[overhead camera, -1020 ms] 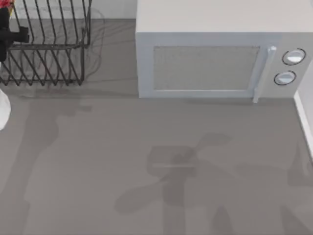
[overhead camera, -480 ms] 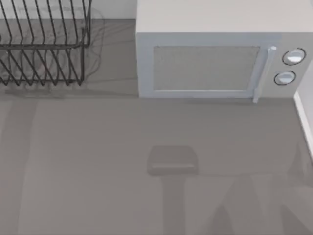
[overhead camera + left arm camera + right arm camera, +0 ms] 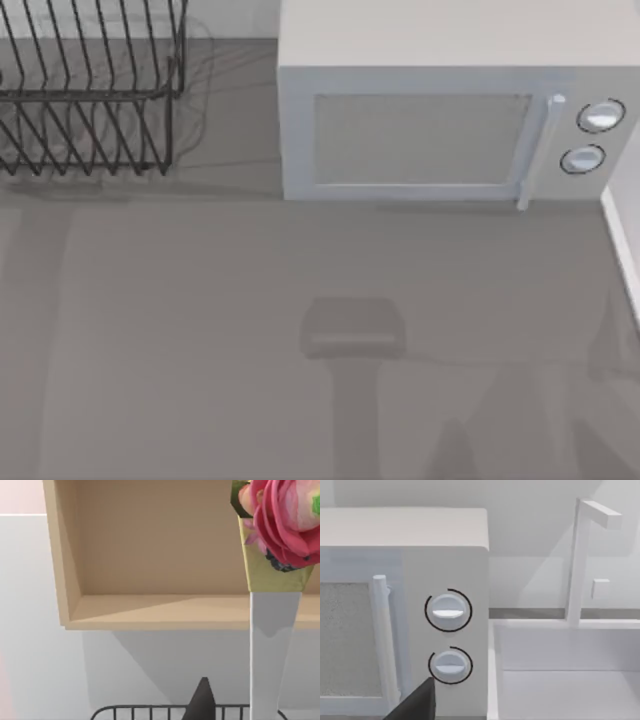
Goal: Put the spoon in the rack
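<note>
The left arm has pulled out of the top view's far left corner, where it was hanging at the rack's edge a second ago, and the shadows on the table [image 3: 200, 330] have thinned out with it. The spoon [image 3: 270, 650] is showing up in the left wrist view now: its white shaft is rising upright past the left gripper [image 3: 200, 705], ending in the red-and-yellow knob [image 3: 282, 527]. It is off the table and lifted above the rack's [image 3: 90, 130] top wire, which is just peeking in beneath it. Whether that hand is clamped on the spoon cannot be told, since the grip itself is out of sight, though the spoon hanging in the air suggests it is being carried. Behind it, a wooden shelf [image 3: 150, 580] is sitting on the wall.

So the delivery step looks to be underway, not finished. The next move is calling for lining the spoon up over a gap between the slanted tines, lowering it in, then letting go. The right gripper [image 3: 415, 705] is idling in front of the microwave's [image 3: 420, 130] dials [image 3: 448, 610].
</note>
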Action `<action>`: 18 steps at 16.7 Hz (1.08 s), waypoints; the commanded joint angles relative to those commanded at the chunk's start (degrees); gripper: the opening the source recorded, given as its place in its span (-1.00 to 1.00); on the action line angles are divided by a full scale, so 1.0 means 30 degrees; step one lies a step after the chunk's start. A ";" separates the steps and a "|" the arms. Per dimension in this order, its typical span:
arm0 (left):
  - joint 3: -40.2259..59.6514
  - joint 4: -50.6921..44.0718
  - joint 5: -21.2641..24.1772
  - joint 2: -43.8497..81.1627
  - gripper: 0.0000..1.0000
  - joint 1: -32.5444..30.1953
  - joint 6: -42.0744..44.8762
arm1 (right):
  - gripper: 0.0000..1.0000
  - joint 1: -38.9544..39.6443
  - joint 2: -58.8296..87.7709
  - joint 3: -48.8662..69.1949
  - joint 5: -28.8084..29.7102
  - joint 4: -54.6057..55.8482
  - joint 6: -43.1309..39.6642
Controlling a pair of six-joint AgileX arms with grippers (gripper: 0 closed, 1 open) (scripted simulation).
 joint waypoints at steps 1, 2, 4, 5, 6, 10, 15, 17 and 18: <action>-0.0004 0.0420 -0.0004 0.0407 -1.00 -0.0071 -0.0004 | 1.00 0.0000 0.0000 0.0000 0.0000 0.0000 0.0000; -0.0025 0.1049 -0.0026 0.1021 -1.00 -0.0160 -0.0007 | 1.00 0.0000 0.0000 0.0000 0.0000 0.0000 0.0000; -0.0153 0.2883 -0.0138 0.2768 -1.00 -0.0365 -0.0010 | 1.00 0.0000 0.0000 0.0000 0.0000 0.0000 0.0000; -0.0281 0.4061 -0.0231 0.3855 -1.00 -0.0477 -0.0007 | 1.00 0.0000 0.0000 0.0000 0.0000 0.0000 0.0000; -0.0455 0.5367 -0.0344 0.5029 -1.00 -0.0595 -0.0001 | 1.00 0.0000 0.0000 0.0000 0.0000 0.0000 0.0000; -0.1508 1.1516 -0.0913 0.9917 -1.00 -0.1134 0.0036 | 1.00 0.0000 0.0000 0.0000 0.0000 0.0000 0.0000; -0.3049 1.8087 -0.1632 1.4748 -1.00 -0.1800 0.0036 | 1.00 0.0000 0.0000 0.0000 0.0000 0.0000 0.0000; -0.3503 1.9426 -0.1826 1.5807 -1.00 -0.1981 0.0022 | 1.00 0.0000 0.0000 0.0000 0.0000 0.0000 0.0000; -0.3645 1.9788 -0.1882 1.6095 -1.00 -0.2036 0.0017 | 1.00 0.0000 0.0000 0.0000 0.0000 0.0000 0.0000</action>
